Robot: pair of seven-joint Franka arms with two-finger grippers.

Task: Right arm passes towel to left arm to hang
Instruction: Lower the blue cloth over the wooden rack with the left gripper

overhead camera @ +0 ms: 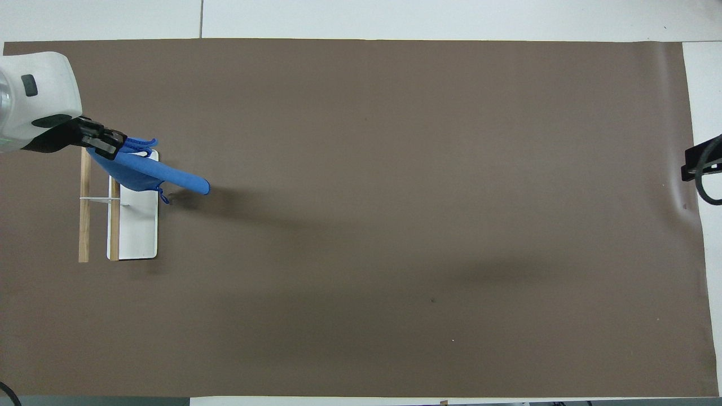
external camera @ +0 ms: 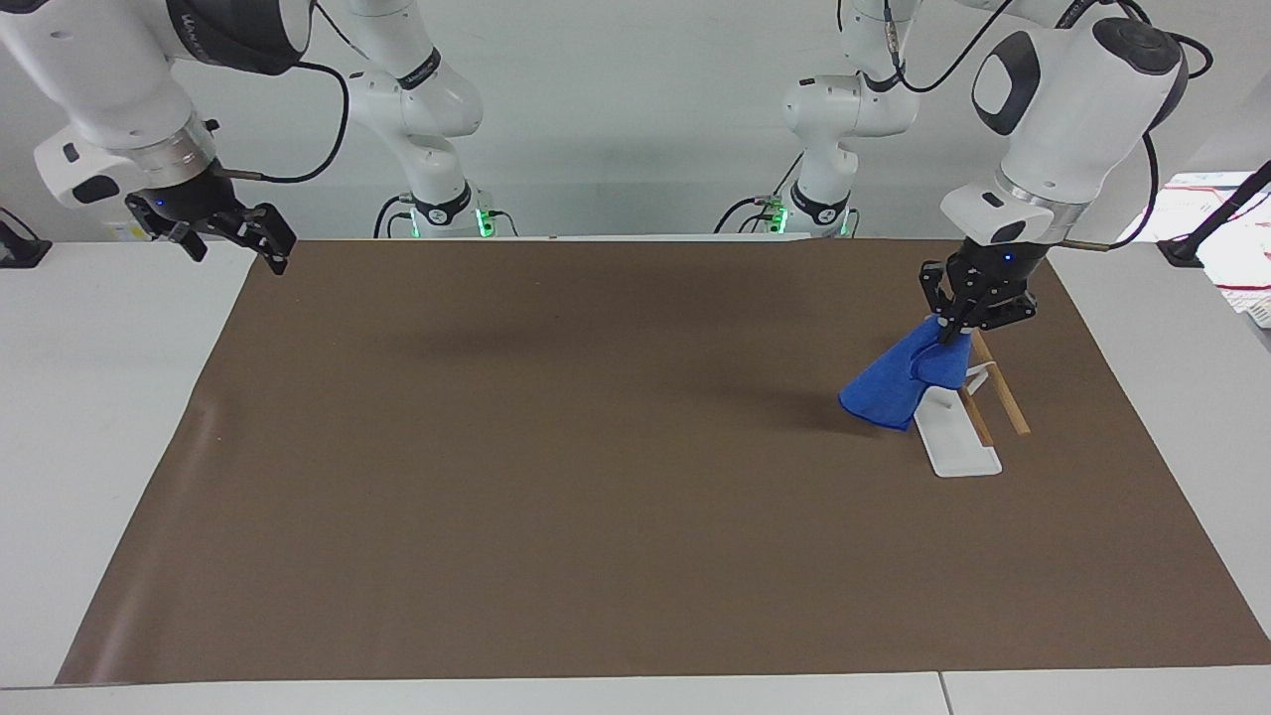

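Start at the left arm's end of the table [overhead camera: 395, 22]: your left gripper [external camera: 955, 328] hangs over the end of the small towel rack [external camera: 961, 437] that lies farther from the robots, with its jaws clamped shut on the upper corner of the blue towel [external camera: 899, 382]. From that pinch the towel drapes down and outward in a cone toward the middle of the brown mat [external camera: 596, 477], its lower edge reaching down by the rack's white base plate. In the overhead view the same towel [overhead camera: 148, 175] spreads from the left gripper [overhead camera: 110, 145] across the top of the white plate and past it, with its thin loop dangling at the plate's edge. The rack's two wooden rails [overhead camera: 84, 208] run alongside the plate, and the towel lies over the rail next to the plate near the gripper, though you cannot tell from these views whether it rests on that rail or only covers it. Moving across, the middle of the mat carries only shadows. At the right arm's end your right gripper [external camera: 233, 236] is in the air by the middle of the mat's side edge, jaws spread wide and holding nothing; only a sliver of it [overhead camera: 699, 166] shows at the overhead view's edge.
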